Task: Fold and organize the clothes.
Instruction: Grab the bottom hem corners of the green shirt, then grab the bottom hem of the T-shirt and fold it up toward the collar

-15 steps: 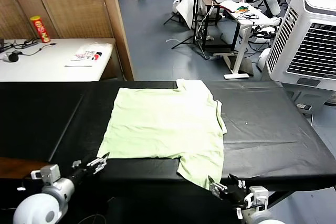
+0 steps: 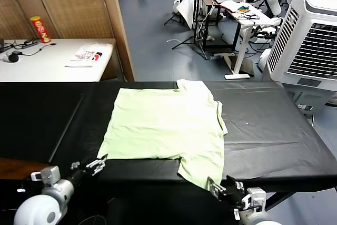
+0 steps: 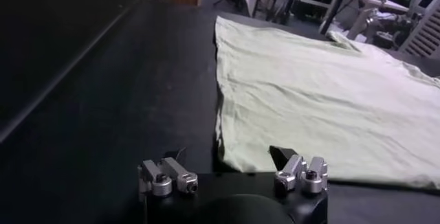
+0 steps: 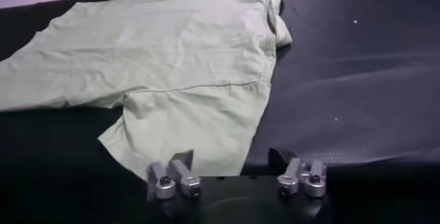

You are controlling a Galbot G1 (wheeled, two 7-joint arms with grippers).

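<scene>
Left pincer: the left pincer (image 2: 95,164) sits at the near edge of the worktop, about 7 o'clock from the shirt, fingers spread wide (image 3: 234,170), holding nothing. It stands just short of the shirt's near left corner, not touching it.

Right pincer: the right pincer (image 2: 224,188) sits at the near edge at about 5 o'clock from the shirt, just beside the tip of the hanging sleeve. In its wrist view (image 4: 234,174) the fingers stand apart with no cloth between them; the sleeve's edge lies right in front of the fingertips.

Shirt: the pale green shirt (image 2: 166,125) lies flat and spread in the middle of the worktop, collar toward 3 o'clock, plain side up. One sleeve (image 2: 202,169) reaches to 5 o'clock at the near edge; the other is at 1 o'clock.

Worktop: black worktop (image 2: 274,130), with creases in its covering on the right.

Beyond: at 11 o'clock a white table (image 2: 42,61) carries a red can (image 2: 40,29) and a printed packet (image 2: 87,55). A white cooler (image 2: 310,35) stands at 2 o'clock.
</scene>
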